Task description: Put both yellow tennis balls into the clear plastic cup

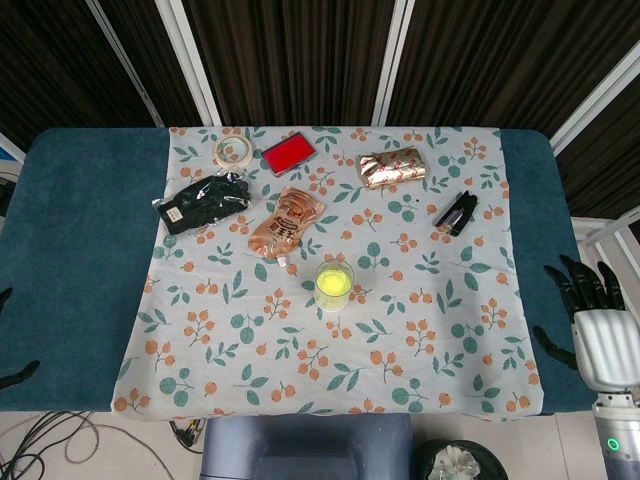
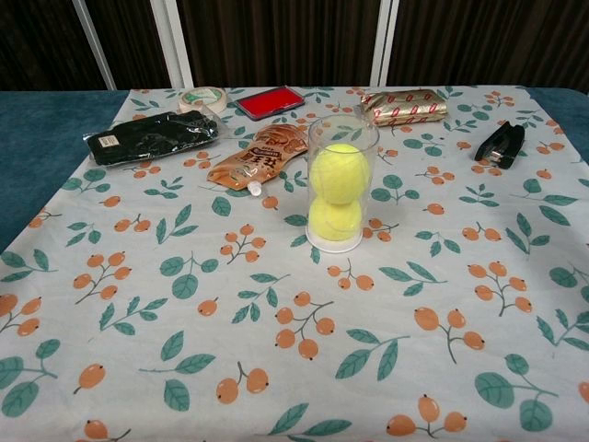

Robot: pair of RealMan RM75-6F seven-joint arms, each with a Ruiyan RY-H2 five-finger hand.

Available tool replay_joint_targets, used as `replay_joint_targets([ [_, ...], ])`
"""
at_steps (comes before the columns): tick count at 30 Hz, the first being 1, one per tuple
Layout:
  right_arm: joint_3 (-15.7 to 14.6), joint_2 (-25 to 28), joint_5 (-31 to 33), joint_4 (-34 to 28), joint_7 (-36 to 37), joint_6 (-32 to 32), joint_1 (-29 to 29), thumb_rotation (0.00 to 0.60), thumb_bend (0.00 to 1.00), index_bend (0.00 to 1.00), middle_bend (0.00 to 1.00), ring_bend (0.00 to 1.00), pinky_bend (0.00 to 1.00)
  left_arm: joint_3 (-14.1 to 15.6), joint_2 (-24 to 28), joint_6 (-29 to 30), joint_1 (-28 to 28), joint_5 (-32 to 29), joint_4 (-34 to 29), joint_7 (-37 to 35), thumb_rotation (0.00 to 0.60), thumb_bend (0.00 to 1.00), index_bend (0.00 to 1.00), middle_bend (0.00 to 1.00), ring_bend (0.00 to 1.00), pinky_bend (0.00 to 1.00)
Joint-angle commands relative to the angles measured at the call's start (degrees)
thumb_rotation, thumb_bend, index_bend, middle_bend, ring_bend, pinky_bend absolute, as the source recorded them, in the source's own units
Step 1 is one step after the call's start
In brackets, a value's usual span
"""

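The clear plastic cup (image 2: 342,184) stands upright in the middle of the floral cloth, also seen from above as the cup (image 1: 334,285). Inside it two yellow tennis balls are stacked, the upper ball (image 2: 340,172) on the lower ball (image 2: 335,218). My right hand (image 1: 603,335) hovers at the lower right over the blue table edge, far from the cup, its fingers spread and nothing in it. Of my left hand only dark fingertips (image 1: 18,376) show at the left edge of the head view. The chest view shows neither hand.
Behind the cup lie a brown snack pouch (image 1: 287,221), a black pouch (image 1: 205,201), a tape roll (image 1: 232,150), a red case (image 1: 289,153), a gold-wrapped package (image 1: 392,167) and a black stapler (image 1: 456,213).
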Motion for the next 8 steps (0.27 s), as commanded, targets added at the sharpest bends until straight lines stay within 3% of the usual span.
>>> replay_joint_targets([
  [1, -2.1, -2.3, -3.1, 3.4, 0.2, 1.7, -3.2, 0.600, 0.32, 0.17, 0.11, 0.11, 0.00, 0.2, -0.2, 0.2, 0.0, 0.5, 0.1, 0.3, 0.600, 0.04, 0.07, 0.00, 0.00, 0.11],
  [8, -2.2, -3.0, -3.6, 4.4, -0.1, -0.3, -4.8, 0.600, 0.32, 0.17, 0.10, 0.10, 0.00, 0.4, -0.5, 0.1, -0.1, 1.0, 0.3, 0.7, 0.600, 0.04, 0.07, 0.00, 0.00, 0.11],
])
